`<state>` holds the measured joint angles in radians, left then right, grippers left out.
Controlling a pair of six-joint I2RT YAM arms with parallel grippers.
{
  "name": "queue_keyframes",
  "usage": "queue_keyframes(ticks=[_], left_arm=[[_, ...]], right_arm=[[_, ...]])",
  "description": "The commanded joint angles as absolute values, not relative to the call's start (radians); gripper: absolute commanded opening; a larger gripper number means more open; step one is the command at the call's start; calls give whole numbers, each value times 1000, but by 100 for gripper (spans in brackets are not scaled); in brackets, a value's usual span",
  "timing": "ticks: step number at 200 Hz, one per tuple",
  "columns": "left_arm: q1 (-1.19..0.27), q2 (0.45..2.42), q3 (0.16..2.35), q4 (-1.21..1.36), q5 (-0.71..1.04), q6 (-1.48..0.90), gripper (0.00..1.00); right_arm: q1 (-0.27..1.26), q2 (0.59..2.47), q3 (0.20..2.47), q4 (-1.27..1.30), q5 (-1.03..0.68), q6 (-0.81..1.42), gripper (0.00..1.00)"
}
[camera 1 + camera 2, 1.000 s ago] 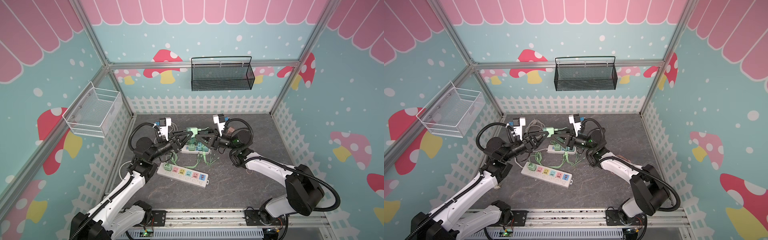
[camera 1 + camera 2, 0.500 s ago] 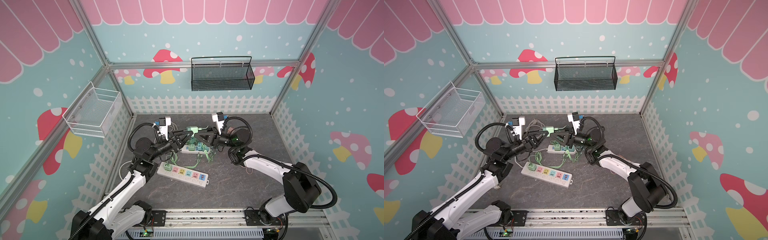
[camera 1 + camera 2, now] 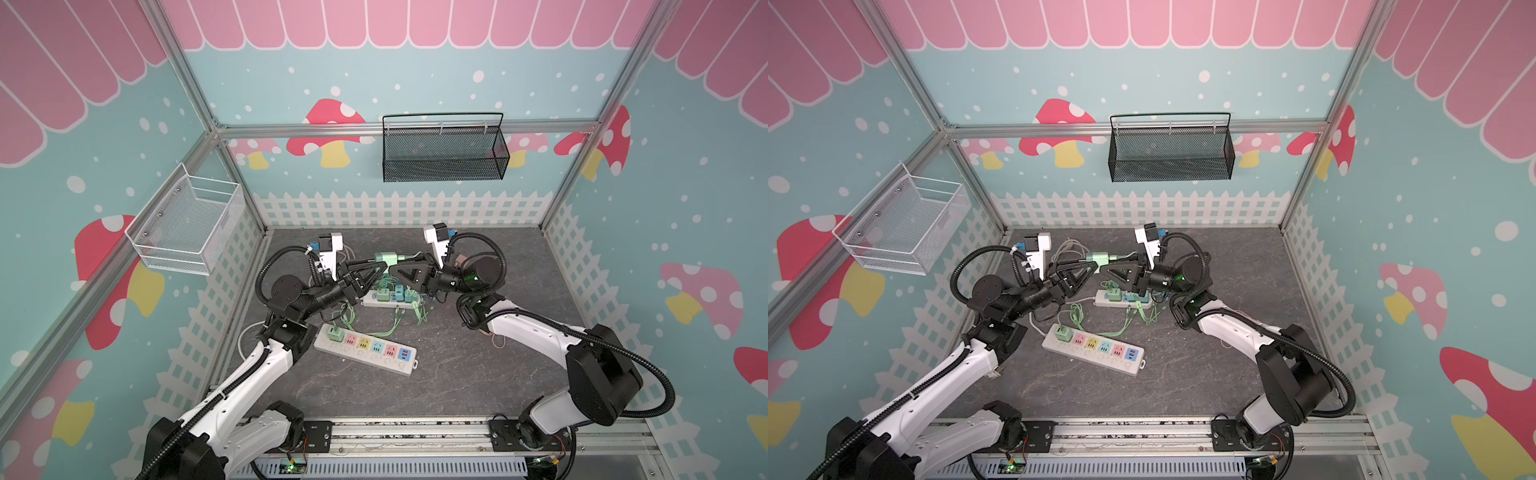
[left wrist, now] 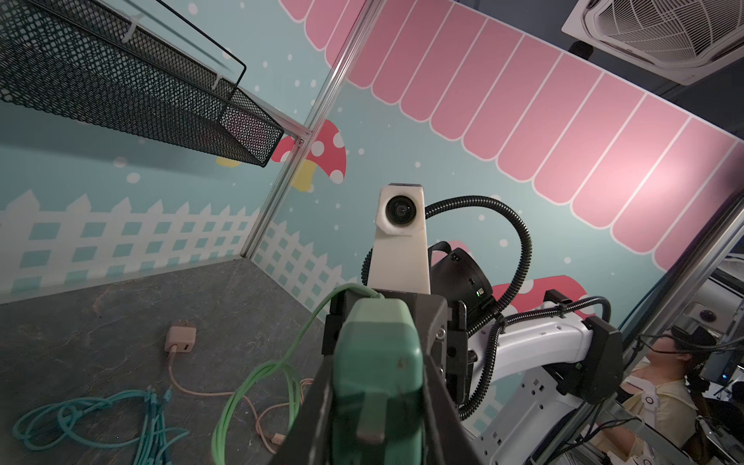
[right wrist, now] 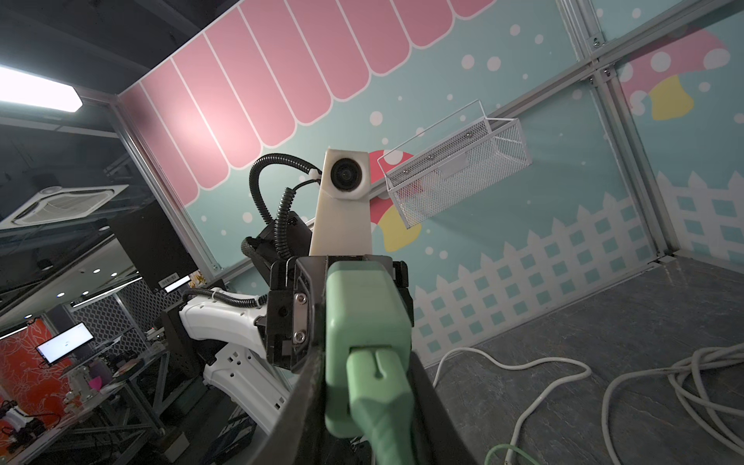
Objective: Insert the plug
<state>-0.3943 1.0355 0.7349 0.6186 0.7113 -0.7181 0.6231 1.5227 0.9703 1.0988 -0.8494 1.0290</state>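
Left end effector (image 3: 376,263) pinches the charger (image 3: 385,257); right end effector (image 3: 406,260) pinches it too (image 5: 376,378). Next the left probably needs to let go.

The mint-green charger block (image 3: 384,258) is smooth, matt plastic with softly rounded edges. The pale green cable plug (image 5: 376,386) looks like moulded, slightly rubbery plastic. The fingers (image 4: 312,410) of the left pincer (image 3: 376,264) are matt black plastic. The dark grey table (image 3: 457,374) has a matt, veined, stone-like surface. The black mesh basket (image 3: 442,153) is fine coated metal wire, and the white mesh basket (image 3: 187,224) is painted metal with a slight sheen. The silver frame rails (image 3: 257,130) look like brushed aluminium.
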Motion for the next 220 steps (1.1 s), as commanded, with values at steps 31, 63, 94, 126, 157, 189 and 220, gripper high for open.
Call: queue_keyframes(ticks=[31, 63, 94, 126, 157, 189, 220], left_arm=[[-405, 934, 732, 388, 658, -613, 43], [-405, 856, 760, 97, 531, -488, 54], [-405, 812, 790, -189, 374, -426, 58], [-405, 726, 757, -316, 253, -454, 59], [-405, 664, 769, -526, -4, -535, 59], [-387, 659, 807, -746, -186, -645, 58], [-342, 704, 797, -838, -148, -762, 55]], right_arm=[[607, 1496, 978, 949, -822, 912, 8], [602, 1490, 1035, 631, -856, 718, 6], [583, 1492, 1085, 353, -835, 541, 5], [572, 1524, 1175, 97, -785, 384, 6], [577, 1574, 1285, -161, -798, 210, 6], [606, 1653, 1380, -414, -707, 74, 3], [623, 1731, 1436, -537, -672, 23, 0]])
